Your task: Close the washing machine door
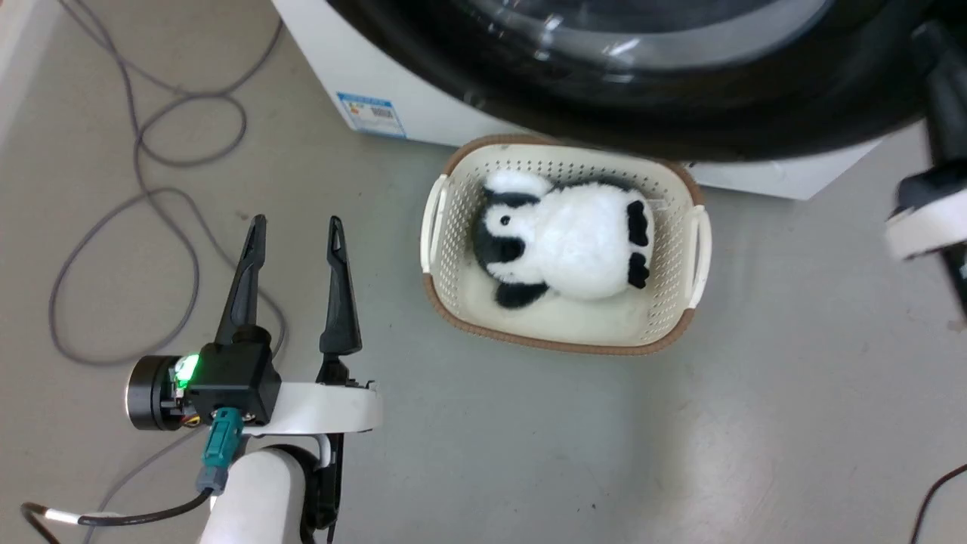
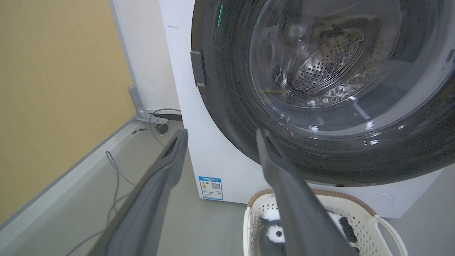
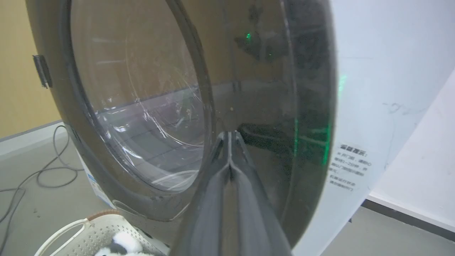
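Observation:
The washing machine door [image 2: 245, 128], a glossy black rim around bulging clear glass, lies close against the white washing machine [image 2: 177, 71]; whether it is latched I cannot tell. The steel drum [image 2: 327, 64] shows through the glass. My right gripper [image 3: 229, 133] is shut with nothing in it, its tips against the door's [image 3: 256, 89] black rim. In the head view it [image 1: 931, 41] reaches blurred to the door [image 1: 680, 113] at the right edge. My left gripper [image 1: 296, 221] stands open over the floor, left of the basket, pointing at the machine [image 1: 363, 68].
A cream basket [image 1: 434, 219] with a toy panda [image 1: 574, 242] sits on the floor just before the machine, under the door. Grey cables [image 1: 151, 113] loop over the floor at the left. A yellow wall [image 2: 53, 89] stands left of the machine.

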Tool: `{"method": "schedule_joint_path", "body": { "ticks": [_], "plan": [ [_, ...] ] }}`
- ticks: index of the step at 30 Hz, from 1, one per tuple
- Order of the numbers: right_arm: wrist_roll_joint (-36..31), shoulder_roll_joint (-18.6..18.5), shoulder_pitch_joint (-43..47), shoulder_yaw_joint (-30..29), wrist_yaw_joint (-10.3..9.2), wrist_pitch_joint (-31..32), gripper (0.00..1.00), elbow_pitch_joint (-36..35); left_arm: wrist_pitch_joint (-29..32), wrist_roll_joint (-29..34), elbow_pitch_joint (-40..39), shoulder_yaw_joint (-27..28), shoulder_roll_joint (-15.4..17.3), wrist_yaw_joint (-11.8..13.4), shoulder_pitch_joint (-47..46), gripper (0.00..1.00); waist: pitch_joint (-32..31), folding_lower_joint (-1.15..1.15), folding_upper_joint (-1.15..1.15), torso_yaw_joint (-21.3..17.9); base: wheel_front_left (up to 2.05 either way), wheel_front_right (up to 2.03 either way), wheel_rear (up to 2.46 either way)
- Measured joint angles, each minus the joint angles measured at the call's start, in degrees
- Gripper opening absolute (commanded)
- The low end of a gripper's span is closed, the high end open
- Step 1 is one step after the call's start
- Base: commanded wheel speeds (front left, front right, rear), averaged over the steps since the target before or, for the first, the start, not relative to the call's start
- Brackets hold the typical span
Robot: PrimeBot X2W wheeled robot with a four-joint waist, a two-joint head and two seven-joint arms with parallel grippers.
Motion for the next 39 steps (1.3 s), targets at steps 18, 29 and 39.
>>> {"method": "schedule_joint_path", "body": {
  "ticks": [18, 29, 39],
  "plan": [
    [-2.77, -2.08, -8.44, -3.24, 0.00, 0.00, 0.00, 9.67, 0.00, -0.96, 0.05, -0.98, 0.00, 1.23, -0.90, 1.00, 1.03, 0.00, 0.00, 1.69, 0.00, 0.00, 0.00],
    [-7.76, 4.59, 0.65, -15.03, -0.05, -0.01, 0.00, -11.76, -0.01, -0.09, 1.72, 0.98, 0.01, 0.97, 1.78, 1.00, -5.44, -0.01, 0.00, 0.55, 0.00, 0.00, 0.00],
    [-10.02, 12.29, 13.49, -12.95, -0.05, -0.02, 0.00, -29.34, 0.00, 1.12, 3.38, 2.04, 0.01, -0.03, 6.12, 1.00, -13.73, -0.01, 0.00, -2.26, 0.00, 0.00, 0.00]
  ]
}}
